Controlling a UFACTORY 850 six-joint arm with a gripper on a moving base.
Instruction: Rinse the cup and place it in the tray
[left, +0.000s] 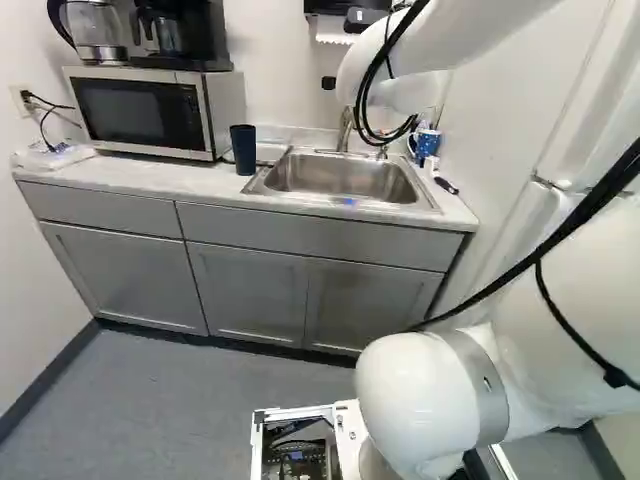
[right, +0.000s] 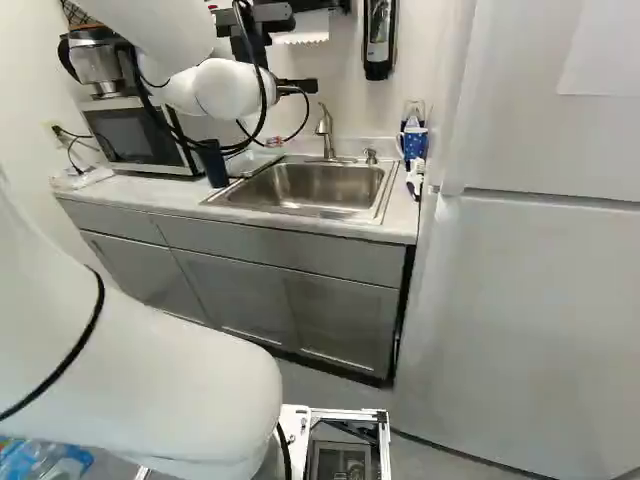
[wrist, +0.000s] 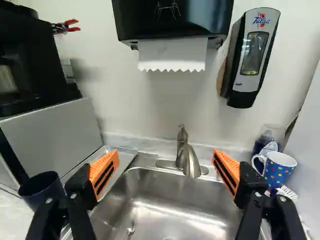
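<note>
My gripper (right: 298, 50) is up in the air near the back wall. In the wrist view the gripper (wrist: 166, 157) stands wide open, orange pads apart and nothing between them, facing the faucet (wrist: 187, 160) above the sink (wrist: 170, 200). A dark blue cup (wrist: 42, 187) stands upright on the counter left of the sink, beyond one finger's outer side; the left base view shows the same cup (left: 243, 150) beside the microwave. A metal tray (wrist: 126, 159) lies between microwave and sink, partly hidden by that finger. The blue dotted mug (wrist: 277, 167) is beside the other finger.
The microwave (left: 150, 110) carries a coffee maker and a kettle. Above the sink hang a paper towel dispenser (wrist: 172, 20) and a soap dispenser (wrist: 252, 55). A clear container (wrist: 270, 137) stands behind the mug. A white fridge (right: 540, 300) bounds the counter's right end.
</note>
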